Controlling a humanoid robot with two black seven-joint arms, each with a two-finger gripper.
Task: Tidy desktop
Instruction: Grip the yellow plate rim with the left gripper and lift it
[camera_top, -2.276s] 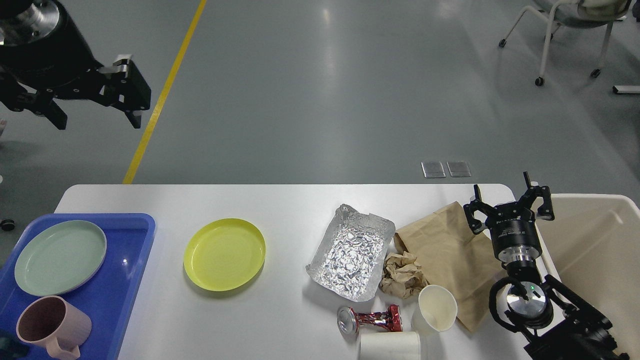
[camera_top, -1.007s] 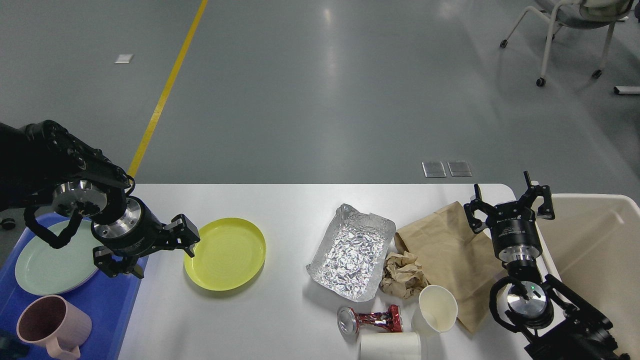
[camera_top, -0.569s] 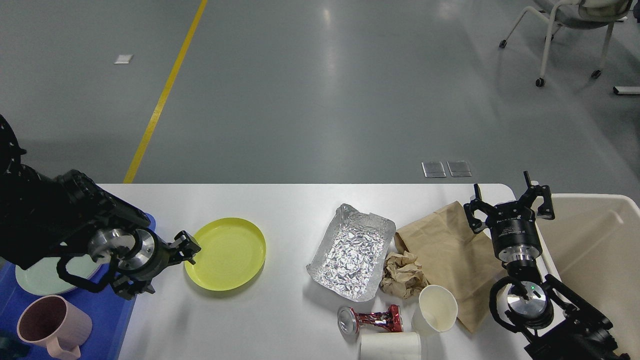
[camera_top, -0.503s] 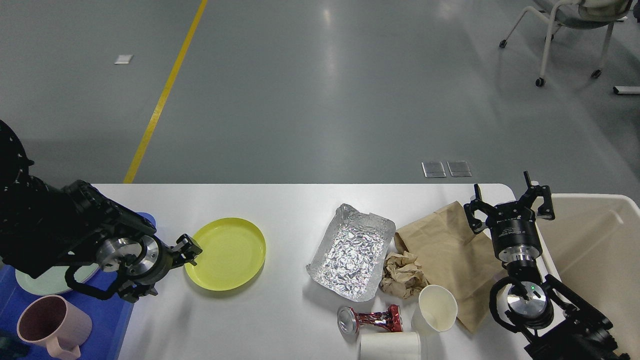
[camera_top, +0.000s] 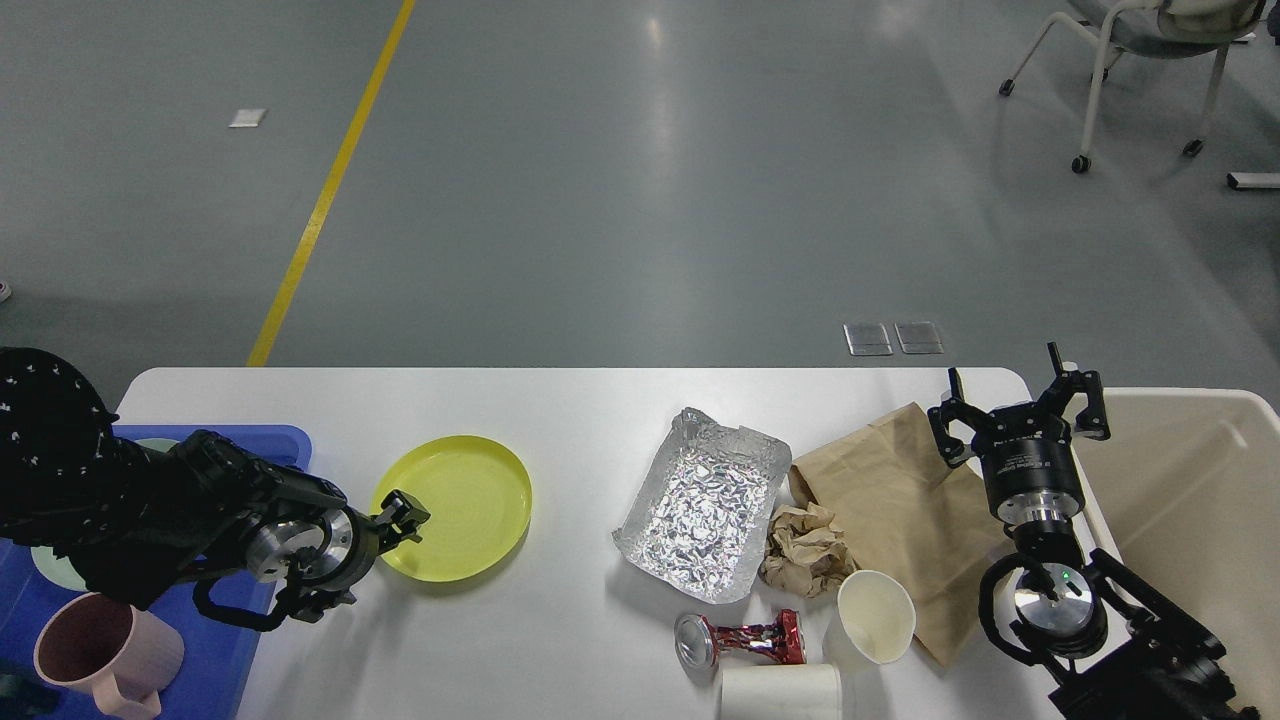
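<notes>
The white desktop holds a yellow plate at left of centre. My left gripper is low at the plate's left rim, with one dark finger over the edge; I cannot tell its two fingers apart. A crinkled foil tray, a brown paper bag, a crumpled paper ball, a paper cup, a crushed red can and a white cup on its side lie to the right. My right gripper stands open above the bag's right edge, holding nothing.
A blue tray at the left edge carries a pink mug and a pale green plate, mostly hidden by my left arm. A beige bin stands against the table's right end. Beyond the table is grey floor with a chair.
My left arm came down from high over the floor, passed over the blue tray and reached right and lower to the yellow plate's left rim. The right arm and the other things have not moved.
</notes>
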